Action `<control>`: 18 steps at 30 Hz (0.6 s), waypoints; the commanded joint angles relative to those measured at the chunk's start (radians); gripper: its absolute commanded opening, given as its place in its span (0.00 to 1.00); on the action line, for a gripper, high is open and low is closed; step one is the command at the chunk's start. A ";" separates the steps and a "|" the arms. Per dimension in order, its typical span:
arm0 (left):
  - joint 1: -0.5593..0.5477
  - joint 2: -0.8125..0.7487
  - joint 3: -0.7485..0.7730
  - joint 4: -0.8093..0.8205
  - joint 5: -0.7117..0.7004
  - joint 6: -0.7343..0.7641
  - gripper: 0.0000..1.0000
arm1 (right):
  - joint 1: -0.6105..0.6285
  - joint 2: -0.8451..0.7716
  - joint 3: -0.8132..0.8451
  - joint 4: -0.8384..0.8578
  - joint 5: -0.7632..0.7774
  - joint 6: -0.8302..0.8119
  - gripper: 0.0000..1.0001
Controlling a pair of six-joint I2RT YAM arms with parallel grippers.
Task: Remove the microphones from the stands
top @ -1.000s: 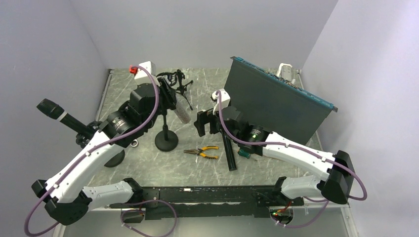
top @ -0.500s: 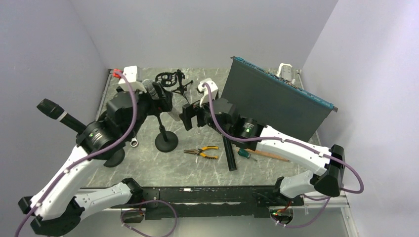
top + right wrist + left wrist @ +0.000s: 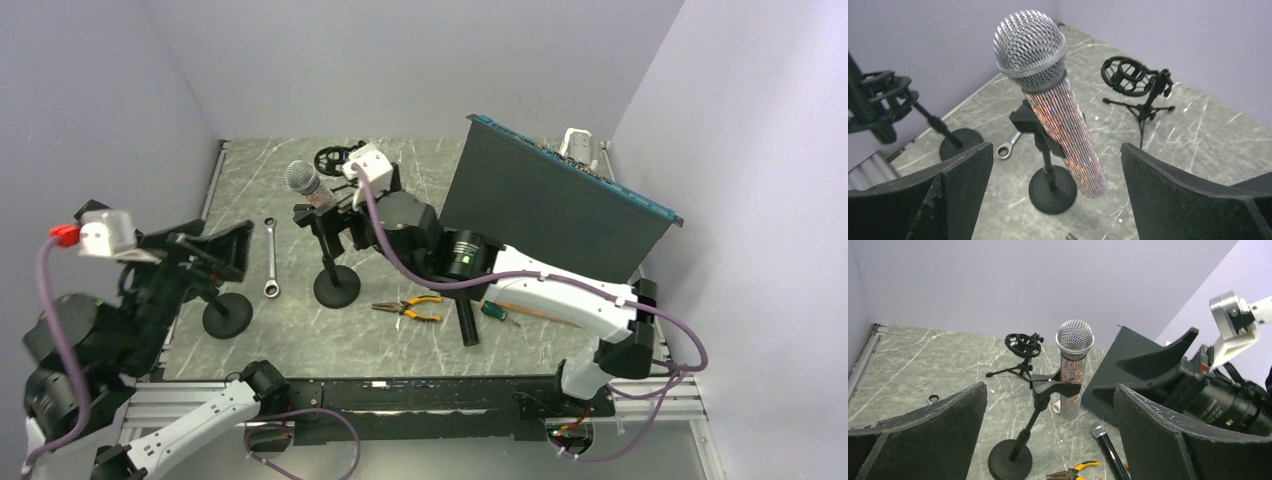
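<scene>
Plainly nothing is done yet: the microphone [image 3: 1063, 115] is sitting clipped in the stand [image 3: 1050, 187], just before the released right pincer [image 3: 1057, 147]; the left pincer [image 3: 1050, 389] is hovering released, well apart. Grasping and lifting are remaining.

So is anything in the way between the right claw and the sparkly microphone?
Nothing visible. The right claw is open and faces the sparkly microphone with only air between them. The microphone sits tilted in its stand.
</scene>
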 commanded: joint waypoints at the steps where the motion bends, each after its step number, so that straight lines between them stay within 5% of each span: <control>1: -0.004 -0.048 -0.052 -0.080 -0.008 0.036 0.99 | 0.046 0.138 0.205 -0.073 0.222 -0.103 1.00; 7: -0.004 -0.084 -0.103 -0.154 0.021 -0.005 0.99 | 0.068 0.368 0.502 -0.137 0.412 -0.230 0.96; 15: -0.003 -0.131 -0.181 -0.188 0.047 -0.021 0.99 | 0.060 0.418 0.443 0.086 0.504 -0.381 0.76; 18: -0.003 -0.155 -0.223 -0.171 0.065 -0.001 0.99 | 0.051 0.428 0.449 0.090 0.480 -0.389 0.61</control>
